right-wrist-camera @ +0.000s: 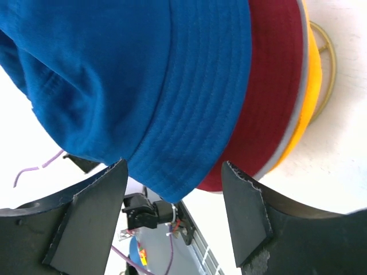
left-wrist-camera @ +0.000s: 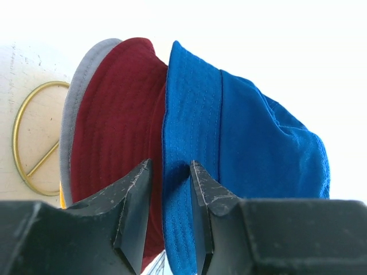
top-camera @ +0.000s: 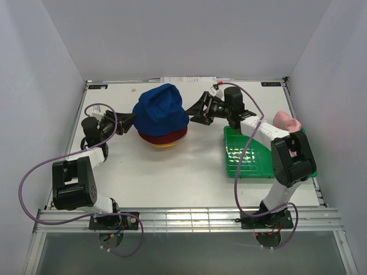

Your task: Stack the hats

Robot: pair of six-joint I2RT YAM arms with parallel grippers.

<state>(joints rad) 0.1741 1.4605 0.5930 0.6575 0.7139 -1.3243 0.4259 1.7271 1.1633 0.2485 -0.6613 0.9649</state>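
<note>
While the blue hat (top-camera: 160,109) already tops the dark red hat (right-wrist-camera: 275,86), grey hat (left-wrist-camera: 71,114) and yellow hat (right-wrist-camera: 312,74) at upper centre of the overhead view, the pink hat (top-camera: 285,121) waits unstacked at far right, in the green tray (top-camera: 246,157). At the stack, the left gripper (left-wrist-camera: 169,166) straddles the blue brim, grip unclear, and the right gripper (right-wrist-camera: 175,166) gapes wide, holding nothing.

Bench (top-camera: 172,177): white, flat.
Green tray (top-camera: 258,163): directly on bench.
Gold wire stand (right-wrist-camera: 333,67): on bench, left of tray.
</note>
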